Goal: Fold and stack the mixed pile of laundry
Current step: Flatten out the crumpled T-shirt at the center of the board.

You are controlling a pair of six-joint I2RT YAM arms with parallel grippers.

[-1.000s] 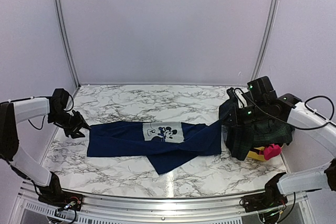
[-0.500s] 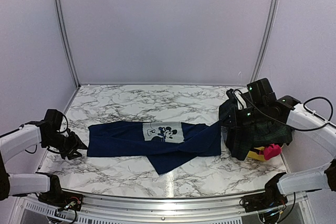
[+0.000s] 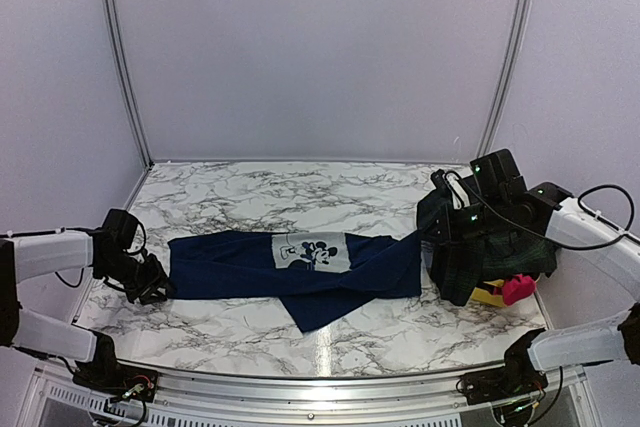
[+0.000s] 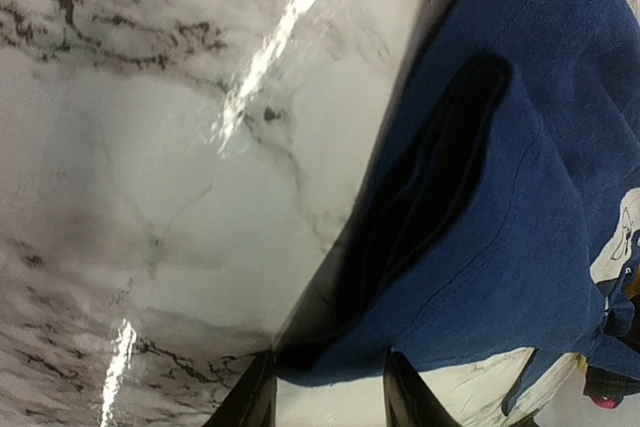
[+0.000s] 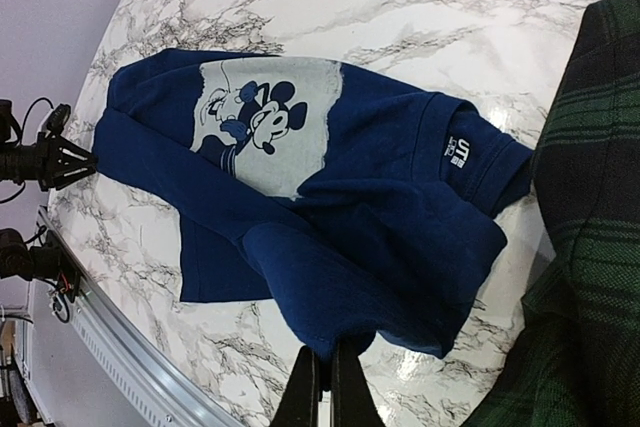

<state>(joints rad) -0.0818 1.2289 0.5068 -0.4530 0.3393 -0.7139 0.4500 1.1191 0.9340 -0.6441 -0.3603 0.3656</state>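
A navy-blue cloth (image 3: 300,267) with a grey cartoon-mouse print lies stretched across the middle of the marble table. My left gripper (image 3: 150,282) is low at its left end. In the left wrist view it (image 4: 328,397) is open, and the cloth's corner (image 4: 500,197) lies between the fingers. My right gripper (image 3: 430,232) is shut on a fold of the cloth's right end (image 5: 322,387) and holds it off the table. The green-and-navy plaid garment (image 3: 490,257) and the small pink piece (image 3: 517,288) are heaped at the right. The red-and-black piece is hidden.
A yellow plastic tub (image 3: 488,294) sits under the plaid heap at the table's right edge. The plaid garment also fills the right side of the right wrist view (image 5: 590,197). Bare marble (image 3: 300,192) lies behind the cloth, and white walls enclose the table.
My left gripper dropped from the cloth's upper left corner, swung out to the left, then came back right to the cloth's left end. The right arm and cloth barely moved.
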